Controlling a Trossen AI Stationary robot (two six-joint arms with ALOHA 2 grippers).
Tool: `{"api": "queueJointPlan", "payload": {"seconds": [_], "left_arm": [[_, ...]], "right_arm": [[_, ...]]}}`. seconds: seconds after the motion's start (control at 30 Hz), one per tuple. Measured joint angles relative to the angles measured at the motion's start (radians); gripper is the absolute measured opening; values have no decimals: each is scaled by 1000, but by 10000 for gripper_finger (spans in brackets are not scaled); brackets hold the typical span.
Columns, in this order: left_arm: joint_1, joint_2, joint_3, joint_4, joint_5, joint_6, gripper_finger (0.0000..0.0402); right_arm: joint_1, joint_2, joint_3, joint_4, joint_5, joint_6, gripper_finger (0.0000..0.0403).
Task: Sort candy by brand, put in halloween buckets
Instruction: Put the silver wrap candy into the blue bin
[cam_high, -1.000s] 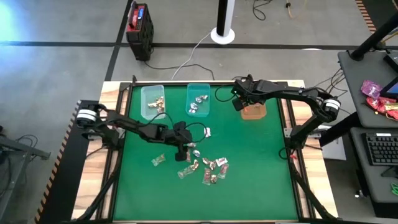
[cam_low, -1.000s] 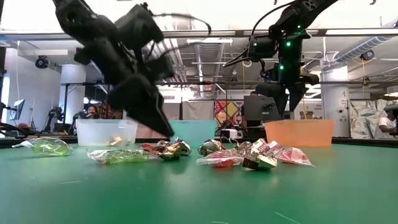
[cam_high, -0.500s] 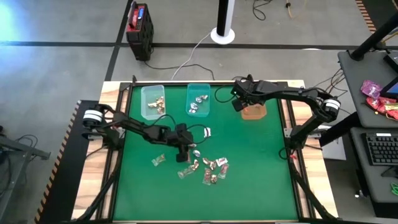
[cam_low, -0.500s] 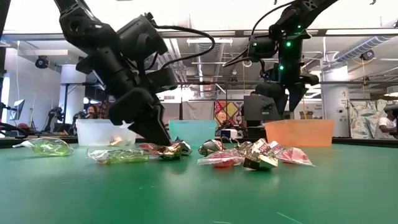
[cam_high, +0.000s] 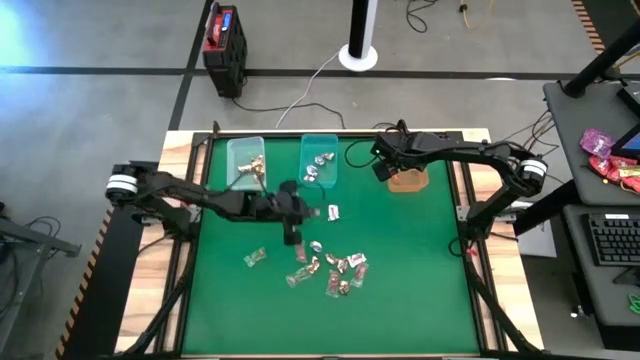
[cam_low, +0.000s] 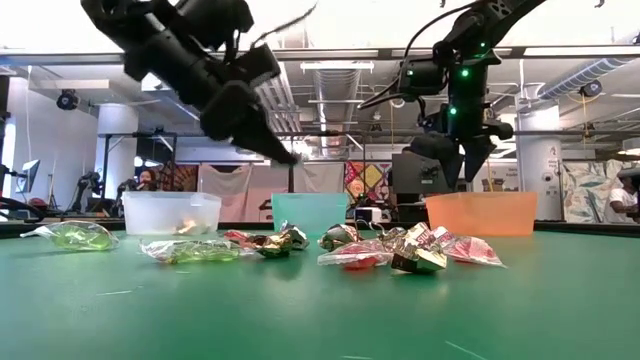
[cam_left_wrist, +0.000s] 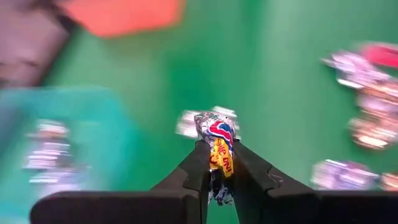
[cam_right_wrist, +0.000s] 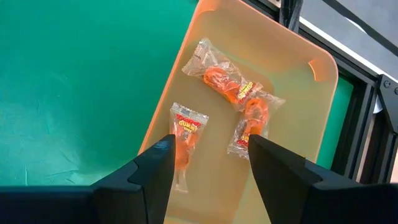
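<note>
Left gripper (cam_left_wrist: 219, 163) is up off the green mat (cam_high: 400, 270), pinching one silvery candy (cam_left_wrist: 217, 138) with red, blue and yellow print, just beside the teal bucket (cam_high: 319, 160). Three buckets in a row: clear (cam_high: 244, 165), teal, orange (cam_high: 408, 180). Right gripper (cam_right_wrist: 210, 155) hangs spread above the orange bucket, three sweets (cam_right_wrist: 231, 93) inside. The candy heap (cam_high: 335, 270) lies in the middle of the mat.
</note>
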Motion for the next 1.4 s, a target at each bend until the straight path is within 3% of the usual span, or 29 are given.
{"api": "queueJointPlan", "payload": {"seconds": [0.1, 0.23, 0.33, 0.47, 0.7, 0.9, 1.23, 1.4], "left_arm": [[90, -59, 0, 19, -9, 87, 32], [258, -89, 13, 45, 128, 122, 32], [360, -56, 57, 43, 227, 99, 33], [419, 32, 154, -55, 234, 90, 53], [423, 181, 336, -254, 245, 117, 118], [422, 198, 352, -268, 245, 129, 154], [354, -5, 212, -281, 247, 41, 157], [261, -136, 93, -253, 248, 24, 157]], "right_arm": [[0, 0, 0, 21, -1, 0, 196], [3, 0, 0, 35, -7, 0, 196], [10, 0, 0, 45, -7, 0, 196], [19, 0, 0, 48, -10, 2, 196], [37, 0, 0, 48, -11, 2, 196], [55, 0, 0, 47, -10, -4, 196], [124, 0, 0, 50, -11, -26, 196], [188, 0, -1, 100, -97, -109, 196]]}}
